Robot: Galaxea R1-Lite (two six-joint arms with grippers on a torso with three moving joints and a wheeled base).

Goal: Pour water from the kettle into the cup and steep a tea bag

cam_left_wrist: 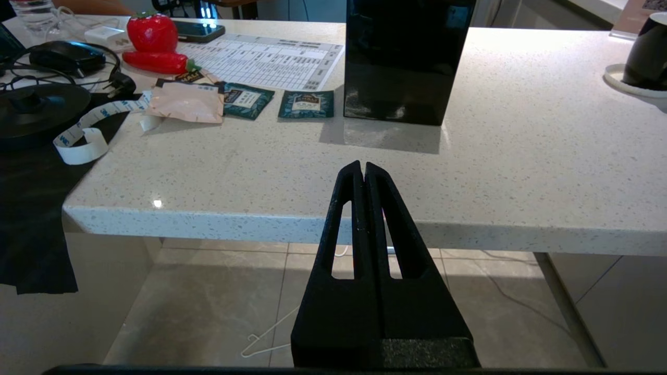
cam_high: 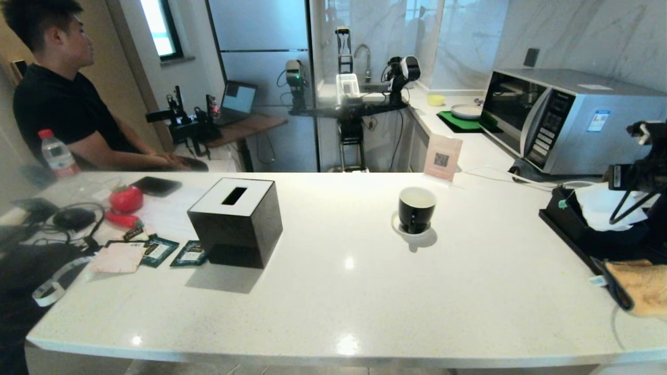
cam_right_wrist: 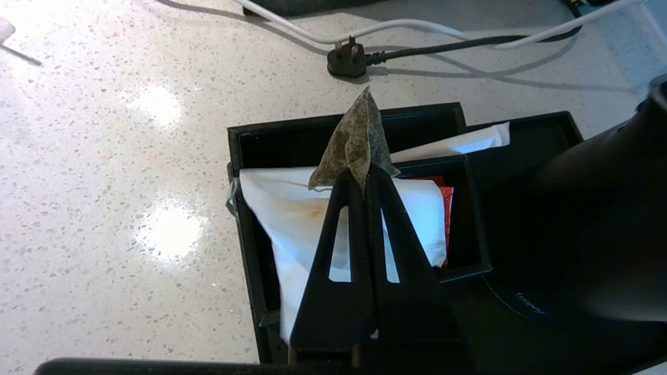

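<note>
Nearest the head camera lies bare white counter (cam_high: 333,291), with an orange cloth (cam_high: 643,286) at the near right edge. Right gripper (cam_right_wrist: 365,174) hangs over the black tray (cam_right_wrist: 312,125) at the far right, jaws closed tight on the tea bag (cam_right_wrist: 357,138), which hangs clear above the white tissue (cam_right_wrist: 292,208). Kettle (cam_right_wrist: 589,219) stands just beside the tray, dark and only partly seen. Cup (cam_high: 416,208) sits on its saucer (cam_high: 404,229) mid-counter, well apart from the gripper; pale liquid appears inside, so pouring is judged done. Remaining: carry the bag leftward to the cup and lower it in. Left gripper (cam_left_wrist: 363,169) is parked below the near edge, jaws closed and empty. Black tissue box (cam_high: 235,221) stands left of the cup.
</note>
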